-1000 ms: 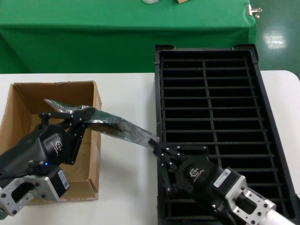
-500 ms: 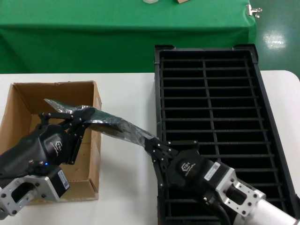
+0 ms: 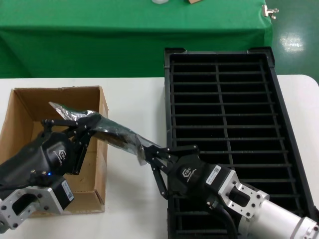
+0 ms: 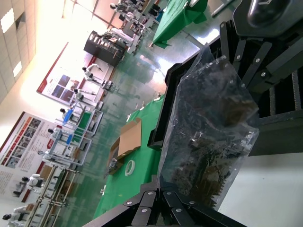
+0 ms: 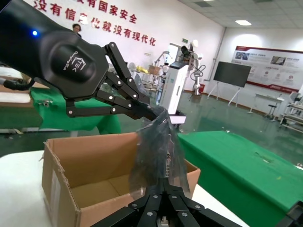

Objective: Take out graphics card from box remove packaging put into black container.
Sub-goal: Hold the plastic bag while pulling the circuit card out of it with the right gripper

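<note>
The packaging (image 3: pixel 112 132), a crinkly silvery bag, hangs in the air between my two grippers, from above the box (image 3: pixel 103 107) towards the black container (image 3: pixel 168 94). My left gripper (image 3: pixel 93 123) is shut on the bag's end over the brown carton. My right gripper (image 3: pixel 148 151) is shut on the other end, over the white table just left of the crate. The graphics card (image 4: pixel 208 137) shows as a dark board inside the bag. Its ports (image 5: pixel 167 165) show through the plastic just above the right gripper (image 5: pixel 164 187). The left gripper (image 4: pixel 161 190) pinches the bag's edge.
The white table (image 3: pixel 134 99) carries the carton on the left and the crate on the right. A green-draped table (image 3: pixel 129 35) stands behind. The crate's ribbed slots (image 3: pixel 239 109) lie beneath and beyond my right arm.
My right gripper has slid left from the crate's near-left edge out over the table, towards the carton. The bag between the grippers has shortened and bunched. The left gripper has stayed put.
</note>
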Controlling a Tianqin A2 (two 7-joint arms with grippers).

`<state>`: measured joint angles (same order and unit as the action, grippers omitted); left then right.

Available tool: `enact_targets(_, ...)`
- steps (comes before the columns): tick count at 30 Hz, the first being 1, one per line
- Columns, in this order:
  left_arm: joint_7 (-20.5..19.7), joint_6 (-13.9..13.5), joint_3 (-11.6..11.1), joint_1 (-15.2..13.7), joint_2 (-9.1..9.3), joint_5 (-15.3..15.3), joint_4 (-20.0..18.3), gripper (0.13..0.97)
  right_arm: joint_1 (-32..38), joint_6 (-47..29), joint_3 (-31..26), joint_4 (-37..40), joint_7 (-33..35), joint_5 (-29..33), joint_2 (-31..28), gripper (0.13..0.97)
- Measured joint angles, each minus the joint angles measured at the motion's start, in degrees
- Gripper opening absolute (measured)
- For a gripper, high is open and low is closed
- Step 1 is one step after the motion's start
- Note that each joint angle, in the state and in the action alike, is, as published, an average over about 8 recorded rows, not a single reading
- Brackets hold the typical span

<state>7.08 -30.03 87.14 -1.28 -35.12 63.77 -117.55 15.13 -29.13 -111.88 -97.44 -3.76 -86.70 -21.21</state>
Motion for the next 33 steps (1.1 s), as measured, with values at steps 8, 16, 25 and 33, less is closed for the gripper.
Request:
enact_targets(8, 0.0, 0.0, 0.0, 0.0, 0.0, 0.0, 0.0, 0.139, 2.78, -3.1, 0.12, 3.46, 0.31, -4.98, -0.43, 0.134)
enact_targets(16, 0.0, 0.0, 0.0, 0.0, 0.0, 0.0, 0.0, 0.139, 5.88, -7.59, 1.62, 8.56, -0.73, -11.48, -0.97, 0.134)
enact_targets(25, 0.0, 0.0, 0.0, 0.0, 0.0, 0.0, 0.0, 0.139, 7.2, -9.2, 1.5, 10.49, -1.42, -14.55, -0.28, 0.134)
enact_targets(33, 0.0, 0.0, 0.0, 0.0, 0.0, 0.0, 0.0, 0.139, 6.81, -9.39, 0.32, 9.89, -1.03, -14.71, -0.07, 0.134)
